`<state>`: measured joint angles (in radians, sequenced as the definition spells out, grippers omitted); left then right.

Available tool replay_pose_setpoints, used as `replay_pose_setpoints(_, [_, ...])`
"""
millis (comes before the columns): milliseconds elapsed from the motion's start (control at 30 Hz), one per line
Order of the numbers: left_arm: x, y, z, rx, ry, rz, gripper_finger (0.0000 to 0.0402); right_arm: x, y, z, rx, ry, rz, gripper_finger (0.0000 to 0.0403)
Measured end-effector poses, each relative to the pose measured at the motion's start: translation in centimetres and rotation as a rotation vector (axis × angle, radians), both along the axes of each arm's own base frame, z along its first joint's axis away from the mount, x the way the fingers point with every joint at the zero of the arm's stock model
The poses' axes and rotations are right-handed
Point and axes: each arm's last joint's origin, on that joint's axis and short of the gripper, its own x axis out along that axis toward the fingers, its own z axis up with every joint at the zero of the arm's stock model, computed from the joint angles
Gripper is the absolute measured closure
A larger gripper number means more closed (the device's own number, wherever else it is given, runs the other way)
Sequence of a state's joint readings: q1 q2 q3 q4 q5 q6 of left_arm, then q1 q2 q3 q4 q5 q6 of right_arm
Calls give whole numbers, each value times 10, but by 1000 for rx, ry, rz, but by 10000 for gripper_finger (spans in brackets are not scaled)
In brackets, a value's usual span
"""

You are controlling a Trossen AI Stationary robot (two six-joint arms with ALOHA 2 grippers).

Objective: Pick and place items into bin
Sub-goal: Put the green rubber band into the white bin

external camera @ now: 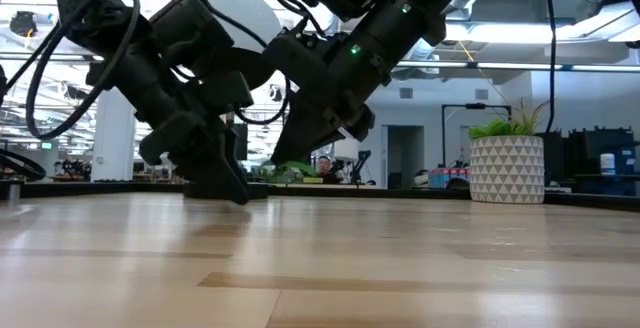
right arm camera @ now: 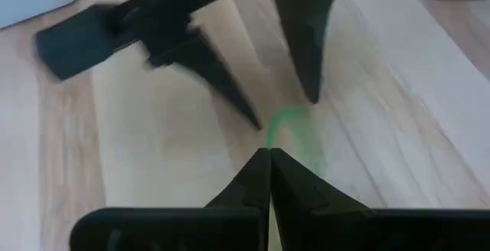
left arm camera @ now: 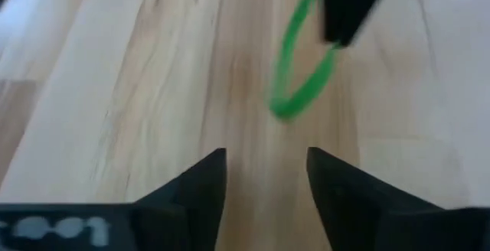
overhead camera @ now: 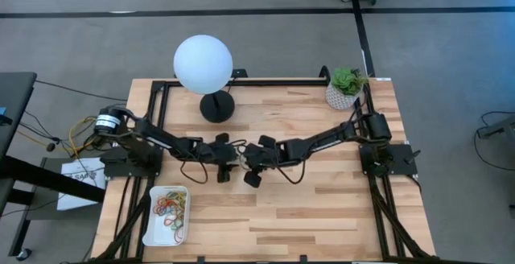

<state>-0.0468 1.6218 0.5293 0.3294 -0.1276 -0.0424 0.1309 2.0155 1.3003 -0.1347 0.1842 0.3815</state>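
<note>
A: Right tool (right arm camera: 269, 153)?
B: Tips were pressed together on a green rubber band (right arm camera: 285, 121); the loop stuck out past them, blurred. Seen from the left wrist, the band (left arm camera: 300, 67) hung from a dark tip above bare wood.

A: Left tool (left arm camera: 265, 176)?
B: Fingers stood apart, nothing between them, just beside the band. Both tools met near the middle of the tabletop (overhead camera: 322, 208).

A: Anything hard to read?
B: From above, the band couldn't be made out; the two tools (overhead camera: 241, 163) covered that spot. In the low view the arms (external camera: 250, 78) filled the upper left and middle, tips low over the wood, band not clear.

A: Bin?
B: White tray (overhead camera: 151, 228) at the front left edge, well apart from the tools, holding a heap of red, green, yellow and orange bands (overhead camera: 170, 206).

A: Surroundings?
B: White globe lamp (overhead camera: 203, 64) on a dark base behind the tools, potted plant (overhead camera: 346, 87) at the back right corner.

A: Arm pose?
B: Both arms reached inward from the sides, low and stretched.
</note>
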Motion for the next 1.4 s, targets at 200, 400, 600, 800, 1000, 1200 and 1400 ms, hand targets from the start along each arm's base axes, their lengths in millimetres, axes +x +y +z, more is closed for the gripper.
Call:
replay_pose_setpoints(200, [6,-4,6,37,-96,-6,203,-1,-7,-1,49,16,-61,402])
replay_pose_setpoints(400, [9,-6,11,60,-144,-30,203,2,-13,0,197,10,-26,403])
replay_pose_setpoints(600, [9,-7,11,41,-149,-55,204,4,-18,2,201,-24,-35,403])
replay_pose_setpoints(800, [9,-7,11,24,-150,-75,262,7,-24,4,197,-59,-38,400])
replay_pose_setpoints(1000, [9,-8,11,-10,-145,-77,384,6,-24,3,184,-43,-47,377])
replay_pose_setpoints(1200, [8,-9,9,-40,-134,-55,395,2,-17,0,161,1,-50,325])
replay_pose_setpoints(1400, [4,-17,10,-86,-98,-57,401,-3,0,-3,156,47,-12,282])
